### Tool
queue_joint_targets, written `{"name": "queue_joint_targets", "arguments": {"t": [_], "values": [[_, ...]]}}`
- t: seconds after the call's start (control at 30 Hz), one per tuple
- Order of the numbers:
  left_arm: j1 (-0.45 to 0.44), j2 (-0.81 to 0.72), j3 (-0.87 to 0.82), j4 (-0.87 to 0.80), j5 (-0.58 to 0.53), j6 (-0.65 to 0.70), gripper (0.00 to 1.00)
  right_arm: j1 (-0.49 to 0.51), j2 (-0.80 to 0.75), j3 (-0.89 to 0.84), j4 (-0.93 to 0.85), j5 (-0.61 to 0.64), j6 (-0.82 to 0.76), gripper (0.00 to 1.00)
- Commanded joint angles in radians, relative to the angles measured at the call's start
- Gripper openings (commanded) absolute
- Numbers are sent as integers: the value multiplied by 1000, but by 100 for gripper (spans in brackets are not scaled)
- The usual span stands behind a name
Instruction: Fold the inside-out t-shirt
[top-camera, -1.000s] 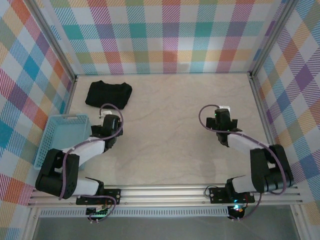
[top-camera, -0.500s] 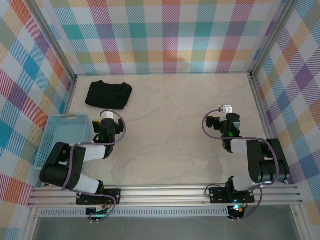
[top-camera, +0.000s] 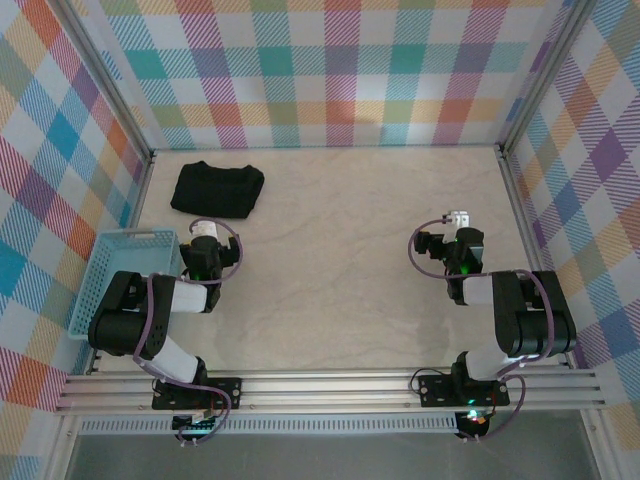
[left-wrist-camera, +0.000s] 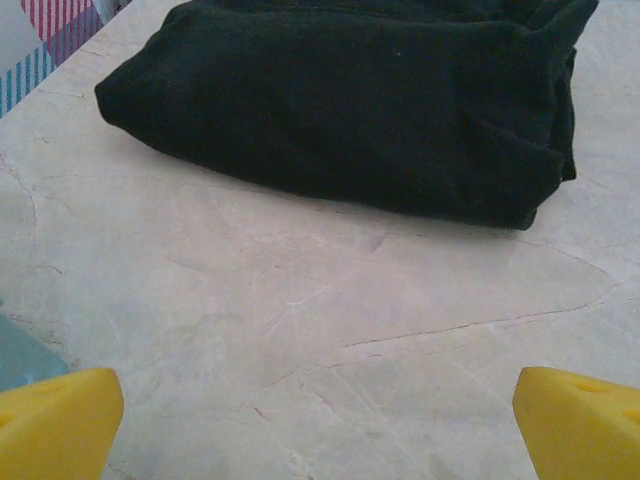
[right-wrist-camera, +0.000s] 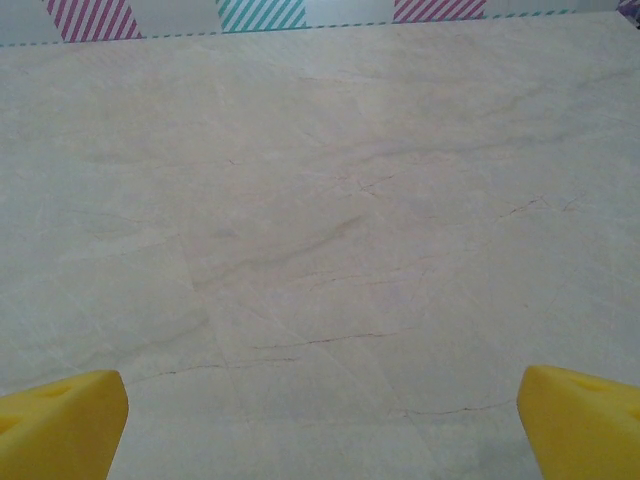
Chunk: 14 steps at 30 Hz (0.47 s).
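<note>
The inside-out t-shirt (top-camera: 217, 189) lay as a compact black folded rectangle in the far left corner of the table (top-camera: 340, 280), close to the far edge and a little in from the left edge. Seen from the left wrist, its layers sat stacked with a soft rounded fold along the near side and the thicker, bunched end on the right. Whether seams faced outward could not be told from the dark fabric.

A light blue basket (top-camera: 135, 237) stood at the left edge of the table, nearer than the shirt and apart from it.

The left gripper (left-wrist-camera: 320, 430) was released, its yellow fingertips (left-wrist-camera: 55, 420) spread to the two bottom corners of its own camera's view, with bare marbled surface between them. The shirt lay ahead of it, near but not touching, and the left arm sat folded just beside the basket's right wall.

The right gripper (right-wrist-camera: 320, 425) was likewise released and holding nothing, its yellow tips wide apart over bare tabletop. It hung toward the right edge of the table, well apart from the shirt, facing the plaid back wall (right-wrist-camera: 260, 12).
</note>
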Motion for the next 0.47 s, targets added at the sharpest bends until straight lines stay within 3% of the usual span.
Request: {"name": "queue_joint_targets", "arguments": {"t": [0.0,0.43], "values": [[7,0,11,34,16,-20,100,-1,-1,-4,42,-17,15,100],[7,1,14,31,16,-18,100,-1,-1,-4,40,-17,15,100]]}}
